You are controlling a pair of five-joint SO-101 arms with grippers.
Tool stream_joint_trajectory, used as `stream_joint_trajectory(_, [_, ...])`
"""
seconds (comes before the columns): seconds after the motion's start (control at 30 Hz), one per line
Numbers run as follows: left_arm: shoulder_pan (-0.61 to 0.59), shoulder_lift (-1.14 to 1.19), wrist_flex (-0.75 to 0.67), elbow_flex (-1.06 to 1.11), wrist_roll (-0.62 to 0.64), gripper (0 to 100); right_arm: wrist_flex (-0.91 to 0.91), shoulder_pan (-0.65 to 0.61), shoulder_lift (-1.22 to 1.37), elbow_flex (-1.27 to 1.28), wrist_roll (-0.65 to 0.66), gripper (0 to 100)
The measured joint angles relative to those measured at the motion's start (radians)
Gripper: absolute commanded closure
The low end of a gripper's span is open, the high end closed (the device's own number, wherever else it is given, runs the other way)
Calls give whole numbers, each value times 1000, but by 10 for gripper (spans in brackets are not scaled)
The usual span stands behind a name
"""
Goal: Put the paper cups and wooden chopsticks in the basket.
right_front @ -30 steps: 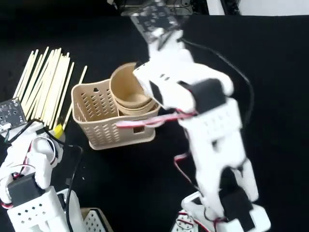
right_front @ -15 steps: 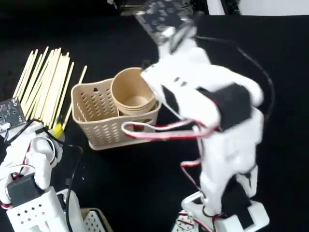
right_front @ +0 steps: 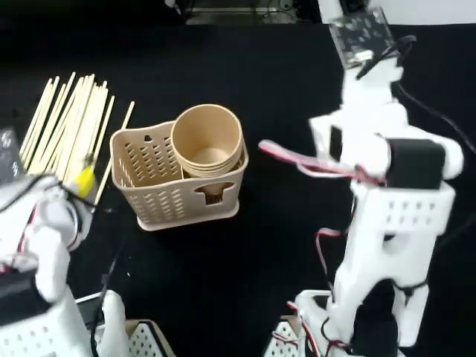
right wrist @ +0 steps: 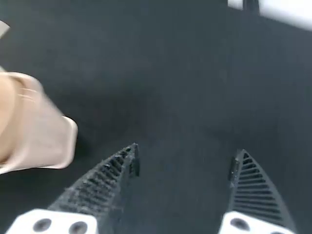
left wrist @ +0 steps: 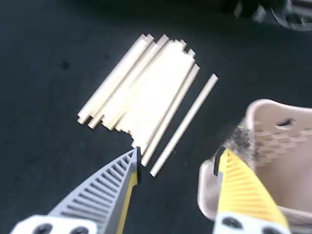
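Observation:
A stack of tan paper cups (right_front: 207, 140) stands upright in the right end of the beige slotted basket (right_front: 160, 195). Wooden chopsticks (right_front: 65, 128) lie in a loose bundle on the black table left of the basket, with one stray stick (right_front: 119, 131) beside them. My left gripper (left wrist: 178, 156) hangs open above the table between the bundle (left wrist: 144, 95) and the basket wall (left wrist: 273, 141), holding nothing; its grey finger (right_front: 84, 180) sits at the bundle's near end. My right gripper (right wrist: 186, 151) is open and empty over bare table, right of the basket corner (right wrist: 44, 141).
The white right arm (right_front: 387, 171) stands tall at the right, with red cables (right_front: 297, 160) looping toward the basket. A perforated part of the robot's own mount peeks in at the bottom edge near the left arm's base. Black table surrounds the basket.
The right arm has swung away from the basket to the right, leaving the cups standing in it. The left arm has risen.

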Motion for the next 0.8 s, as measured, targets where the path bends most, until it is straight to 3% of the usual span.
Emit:
stream_joint_trajectory(0.2, [146, 334, 92, -209, 31, 732, -318, 149, -3, 500, 0, 988])
stream_joint_trajectory(0.4, [216, 560, 124, -304, 32, 745, -730, 173, -3, 928, -12, 963])
stream_joint_trajectory(0.5, [221, 620, 124, -307, 32, 839, -879, 173, -3, 1046, -63, 963])
stream_joint_trajectory(0.6, [233, 666, 123, -307, 40, 965, -990, 175, -3, 1122, -83, 963])
stream_joint_trajectory(0.8, [381, 776, -21, -270, 181, 970, -1092, 176, -3, 1180, -86, 963])
